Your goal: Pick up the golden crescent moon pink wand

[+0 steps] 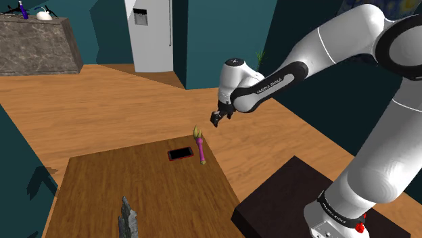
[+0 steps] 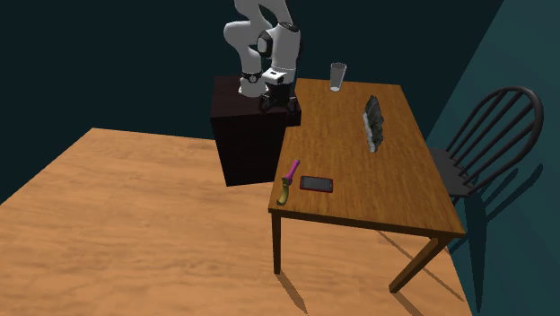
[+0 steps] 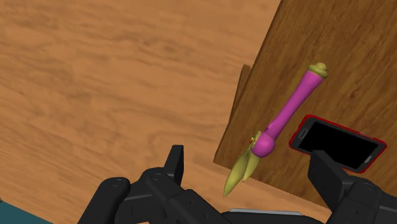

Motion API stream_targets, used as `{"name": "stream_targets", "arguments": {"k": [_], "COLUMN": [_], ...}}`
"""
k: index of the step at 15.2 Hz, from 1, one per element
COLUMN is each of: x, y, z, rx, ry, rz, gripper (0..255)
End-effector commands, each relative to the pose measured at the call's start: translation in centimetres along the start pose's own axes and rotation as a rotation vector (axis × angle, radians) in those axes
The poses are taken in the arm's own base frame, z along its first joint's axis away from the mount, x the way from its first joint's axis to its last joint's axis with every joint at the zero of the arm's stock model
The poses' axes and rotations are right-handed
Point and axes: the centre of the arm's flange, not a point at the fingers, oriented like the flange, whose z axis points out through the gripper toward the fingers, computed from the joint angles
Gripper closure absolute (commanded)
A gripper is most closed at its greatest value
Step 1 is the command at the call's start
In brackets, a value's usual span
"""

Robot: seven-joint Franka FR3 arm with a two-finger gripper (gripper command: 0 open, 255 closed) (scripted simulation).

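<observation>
Away from the gripper's (image 3: 247, 159) 2 spread fingers (image 3: 175, 160), untouched, lies the pink wand (image 3: 289, 111).

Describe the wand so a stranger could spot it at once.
Start at the wooden table beside the robot's black stand. At its end farthest from the glass, next to a red-cased phone, lies the wand. It alone is a slim pink stick with gold ends, one poking past the table's edge.
</observation>
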Motion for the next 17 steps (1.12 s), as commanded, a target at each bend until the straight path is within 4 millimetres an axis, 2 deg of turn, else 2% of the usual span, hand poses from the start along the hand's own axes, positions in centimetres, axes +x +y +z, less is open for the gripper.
{"name": "stream_targets", "arguments": {"k": [1, 15, 17], "x": [1.0, 9.3, 9.5], "y": [-1.1, -6.3, -6.5], "z": [2.3, 18.1, 19.1], "rx": [-0.006, -0.049, -0.051], "ry": [0.003, 0.024, 0.025], "rz": [-0.001, -0.002, -0.002], "gripper": [0, 0, 0]}}
